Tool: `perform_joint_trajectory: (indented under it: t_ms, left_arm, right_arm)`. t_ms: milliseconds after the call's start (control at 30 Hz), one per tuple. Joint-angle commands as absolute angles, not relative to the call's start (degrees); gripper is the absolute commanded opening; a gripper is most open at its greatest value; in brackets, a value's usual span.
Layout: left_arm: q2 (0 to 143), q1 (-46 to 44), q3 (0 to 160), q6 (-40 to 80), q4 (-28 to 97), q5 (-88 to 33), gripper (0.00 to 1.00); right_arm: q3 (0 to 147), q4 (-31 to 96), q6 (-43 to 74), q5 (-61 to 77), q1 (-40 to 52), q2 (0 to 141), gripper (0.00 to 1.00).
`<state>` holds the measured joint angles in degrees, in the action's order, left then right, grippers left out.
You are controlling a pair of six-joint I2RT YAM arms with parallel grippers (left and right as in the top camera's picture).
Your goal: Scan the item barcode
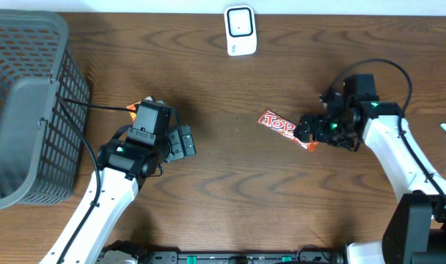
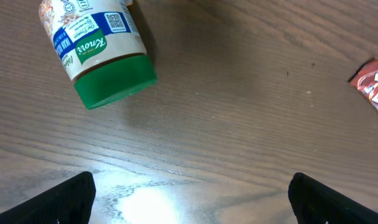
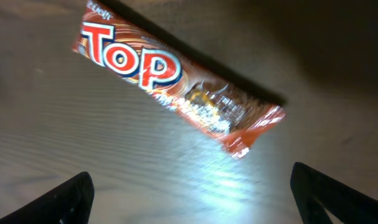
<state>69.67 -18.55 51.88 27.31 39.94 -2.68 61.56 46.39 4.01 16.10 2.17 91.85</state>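
Right hand [image 3: 195, 196] spread over Top bar [image 3: 176, 81] lying loose logo-up on table [image 1: 230, 191], barcode probably underneath; left hand [image 2: 192, 199] spread, idle by Knorr jar [image 2: 99, 53].

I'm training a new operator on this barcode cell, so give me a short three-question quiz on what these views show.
1. True or false: the right claw is shut on the Top bar.
2. What colour is the lid of the Knorr jar lying on its side in the left wrist view? A) red B) green C) white
3. Fill in: the grey basket stands on the robot's ____ side.

Key: 1 false, the claw is open and the bar lies free below it; 2 B; 3 left.
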Motion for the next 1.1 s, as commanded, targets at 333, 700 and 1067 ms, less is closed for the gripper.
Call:
perform_joint_trajectory:
  t_ms: [333, 700, 1067]
  left_arm:
    - [69.8, -18.5, 52.7, 29.7, 40.2, -2.6, 1.0]
    - [70.0, -18.5, 52.7, 29.6, 40.2, -2.6, 1.0]
    - [70.0, -18.5, 52.7, 29.6, 40.7, -2.5, 1.0]
  right_arm:
    - [62.0, 41.1, -16.4, 8.5, 4.4, 101.1, 0.88]
    - [62.2, 38.7, -17.9, 9.9, 4.4, 107.4, 0.54]
    - [67.5, 44.2, -9.3, 12.4, 4.6, 106.2, 0.01]
